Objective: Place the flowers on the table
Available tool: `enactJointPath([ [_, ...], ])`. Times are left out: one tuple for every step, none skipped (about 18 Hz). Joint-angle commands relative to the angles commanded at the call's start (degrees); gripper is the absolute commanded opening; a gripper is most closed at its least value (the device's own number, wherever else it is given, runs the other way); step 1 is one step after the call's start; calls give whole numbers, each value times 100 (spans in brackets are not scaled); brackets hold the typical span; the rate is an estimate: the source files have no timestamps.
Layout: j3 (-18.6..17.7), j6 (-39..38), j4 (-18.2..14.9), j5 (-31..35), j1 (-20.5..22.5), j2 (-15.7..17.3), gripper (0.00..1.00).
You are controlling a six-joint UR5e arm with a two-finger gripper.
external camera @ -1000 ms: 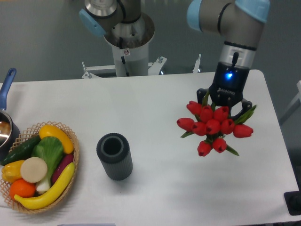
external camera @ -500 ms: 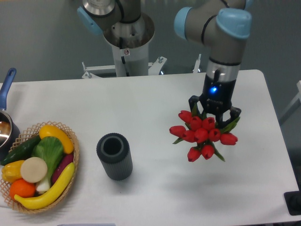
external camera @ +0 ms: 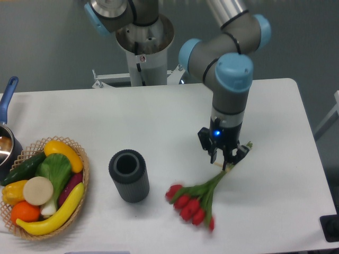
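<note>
Now the tulips hang slantwise from the claw

Low over the right half of the large white, smooth worktop (external camera: 159,121), the black two-finger claw (external camera: 226,160) points downward and is clamped on the stem end of the bunch of red tulips with green leaves and stems (external camera: 197,202). From that grip the stems slant down and to the left, toward the front edge of the worktop, and the red heads fan out at the low end; they look blurred, and whether they touch the surface cannot be told. A blue light glows on the claw's wrist, below the grey and pale-blue arm (external camera: 231,79).

Left of the flower heads, near the middle of the worktop, stands a dark grey ribbed cylinder with an open top (external camera: 128,175), apart from the bunch. At the front left corner sits a woven wicker basket (external camera: 82,182) filled with toy vegetables and fruit in yellow, green, orange and purple. At the left edge, behind the basket, part of a dark saucepan with a blue handle (external camera: 7,100) shows.
</note>
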Motion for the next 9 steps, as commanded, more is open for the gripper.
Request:
enactJointPath([
  [35,0,-26,-9,0,-18,42],
  [62,0,-52,-18,0,-18,42],
  [53,0,-61,-18,0,-27,42],
  [53,0,-53,-18,0,-27,42],
  [62,0,-53,-26,0,-18,43],
  [70,0,-35,-61,0,-9,47],
  [105,0,-9,-140,9,-1,61],
  [175,9,9,-167,26,17,87],
  [272,9,9,-158,44,34,100],
])
